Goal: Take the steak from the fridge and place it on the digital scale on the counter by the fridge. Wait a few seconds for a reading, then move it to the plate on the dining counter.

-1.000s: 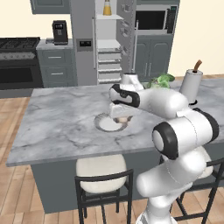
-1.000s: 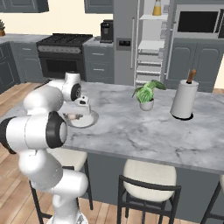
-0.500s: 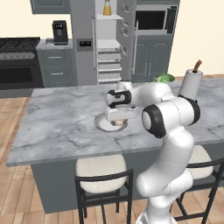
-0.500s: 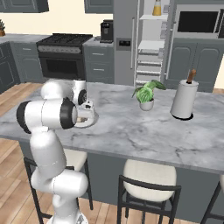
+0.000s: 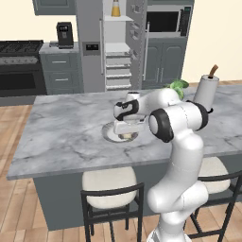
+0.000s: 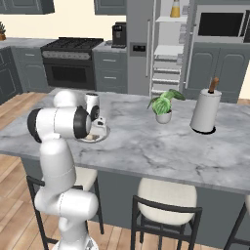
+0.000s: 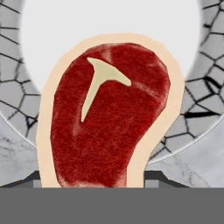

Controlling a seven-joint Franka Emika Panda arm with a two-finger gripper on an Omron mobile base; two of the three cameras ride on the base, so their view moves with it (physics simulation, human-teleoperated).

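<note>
The steak (image 7: 109, 118), red with a pale tan rim, lies against the plate (image 7: 52, 39) in the hand view. My gripper (image 5: 126, 131) hangs low over the plate (image 5: 109, 135) on the dining counter (image 5: 61, 132) and is shut on the steak; the finger tips (image 7: 154, 176) flank its lower end. From the right base view the gripper (image 6: 98, 128) hides most of the plate (image 6: 103, 135), and a tan sliver of steak (image 6: 90, 139) shows under it. The fridge (image 5: 89, 42) stands behind with its right door open. I cannot make out the digital scale on the far counter.
A potted plant (image 6: 162, 105) and a paper towel roll (image 6: 205, 111) stand on the dining counter to the right. Cushioned stools (image 5: 109, 189) line its near edge. A black coffee machine (image 5: 64, 34) sits on the counter left of the fridge, beside a stove (image 5: 19, 64).
The hand has come down onto the plate with the steak, and the arm's elbow has swung round in front of the cameras. The base has not moved.
</note>
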